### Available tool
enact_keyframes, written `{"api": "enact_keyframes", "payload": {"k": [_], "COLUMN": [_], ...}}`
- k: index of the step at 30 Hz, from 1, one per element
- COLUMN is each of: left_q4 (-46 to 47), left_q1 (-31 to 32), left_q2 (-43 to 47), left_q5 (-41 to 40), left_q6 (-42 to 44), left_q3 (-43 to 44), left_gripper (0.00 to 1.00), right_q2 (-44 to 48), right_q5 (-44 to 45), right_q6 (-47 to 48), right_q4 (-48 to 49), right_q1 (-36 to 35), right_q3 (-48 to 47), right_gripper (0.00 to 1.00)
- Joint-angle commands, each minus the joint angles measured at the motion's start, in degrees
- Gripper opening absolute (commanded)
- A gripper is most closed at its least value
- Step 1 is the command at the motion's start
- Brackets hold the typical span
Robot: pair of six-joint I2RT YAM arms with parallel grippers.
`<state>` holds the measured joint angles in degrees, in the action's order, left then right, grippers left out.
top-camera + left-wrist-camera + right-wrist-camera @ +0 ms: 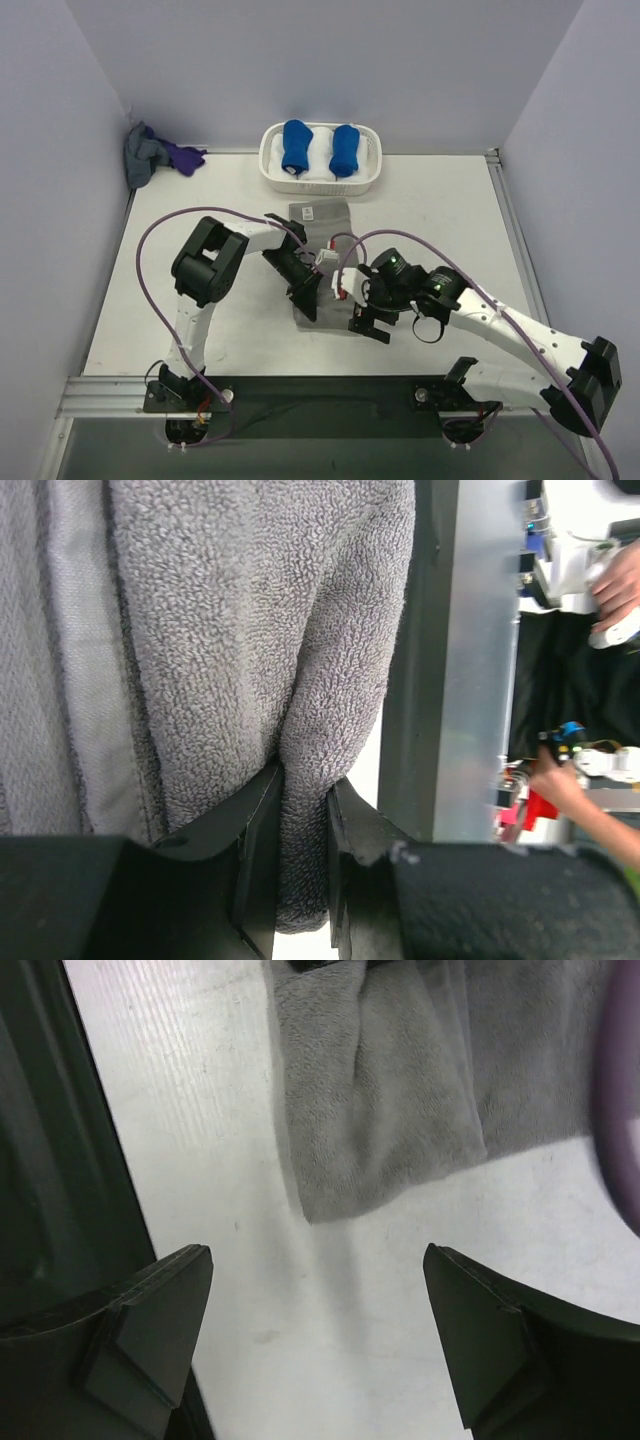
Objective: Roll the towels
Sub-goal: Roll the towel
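Just below centre of the top view, right gripper, fingers wide apart over the table, just short of the grey towel corner. Beside it, left gripper clamped on a fold of that towel, spread at centre frame. Farther, top centre, white basket with 2 blue rolls. Upper left, purple cloth.

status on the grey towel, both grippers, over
Left gripper shut on a fold of the towel. Right gripper open over bare table by its corner. Purple cable crosses above.
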<state>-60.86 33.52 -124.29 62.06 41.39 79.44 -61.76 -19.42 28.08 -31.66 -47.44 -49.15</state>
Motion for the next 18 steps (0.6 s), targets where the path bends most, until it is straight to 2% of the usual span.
{"api": "enact_keyframes", "payload": {"k": [1,5,12,17,18], "left_q4": [-3.91,-4.88,-5.58,-5.85,-5.94], "left_q1": [-0.29,-1.17,-3.19,-5.13,-5.13], "left_q2": [-3.68,-4.64,-5.00,-5.70,-5.70], "left_q5": [-3.88,-3.88,-4.14,-2.65,-2.56], "left_q6": [3.70,3.88,4.40,4.05,4.58], "left_q3": [0.80,1.68,1.68,2.30,2.30], "left_gripper": [0.18,0.18,0.18,0.19,0.19], "right_q2": [-2.65,-5.74,-11.19,-14.35,-15.05], "right_q5": [9.74,9.49,6.51,4.56,3.96], "right_q6": [7.77,9.72,10.51,8.05,6.83], "right_q4": [8.51,13.54,23.83,28.58,28.84], "right_q1": [-5.98,-9.77,-9.86,-9.77,-9.43], "right_q3": [2.74,4.58,10.73,13.20,12.33], "right_gripper": [0.89,0.83,0.77,0.55,0.54]}}
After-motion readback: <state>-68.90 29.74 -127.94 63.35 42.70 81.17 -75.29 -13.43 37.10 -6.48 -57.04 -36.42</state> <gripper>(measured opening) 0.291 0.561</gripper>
